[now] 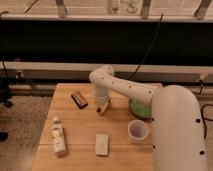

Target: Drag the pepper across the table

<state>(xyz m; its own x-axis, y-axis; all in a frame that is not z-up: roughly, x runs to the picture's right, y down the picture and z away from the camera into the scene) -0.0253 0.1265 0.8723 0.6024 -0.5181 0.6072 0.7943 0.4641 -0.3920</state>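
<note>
The small yellow-orange pepper (102, 108) lies on the light wooden table (75, 125), near the middle and just right of a dark brown wrapped bar. My gripper (103, 104) points down right at the pepper, at the end of the white arm that reaches in from the right. The gripper covers most of the pepper, and only its lower tip shows.
A dark brown wrapped bar (79, 99) lies to the left of the gripper. A small white bottle (58, 135) lies at the front left. A pale rectangular packet (102, 144) lies at the front middle. A cup (138, 131) and a green round dish (136, 106) stand to the right.
</note>
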